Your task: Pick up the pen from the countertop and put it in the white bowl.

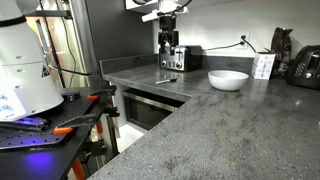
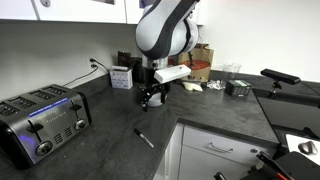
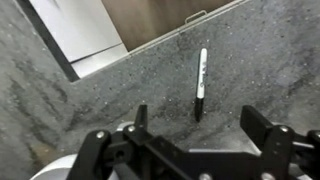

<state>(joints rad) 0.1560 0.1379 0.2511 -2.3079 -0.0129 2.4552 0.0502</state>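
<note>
The pen [image 3: 200, 82] is a thin white stick with a black cap. It lies flat on the dark grey speckled countertop [image 1: 230, 120] near its front edge, and shows in both exterior views [image 1: 167, 81] [image 2: 144, 137]. My gripper [image 3: 197, 125] is open and empty. It hangs above the counter with the pen's dark tip just beyond the gap between its fingers, and is also seen in both exterior views [image 1: 167, 50] [image 2: 152, 98]. The white bowl [image 1: 228, 79] stands on the counter to one side of the gripper. It is partly hidden behind the gripper in the exterior view that shows the arm from the front.
A silver toaster [image 2: 40, 120] stands on the counter's near end. A small white labelled box [image 1: 263, 66] and a black appliance [image 1: 305, 65] stand by the wall. A black table with orange-handled tools [image 1: 60, 128] is beside the counter. The counter edge [image 3: 160, 45] drops to white cabinets.
</note>
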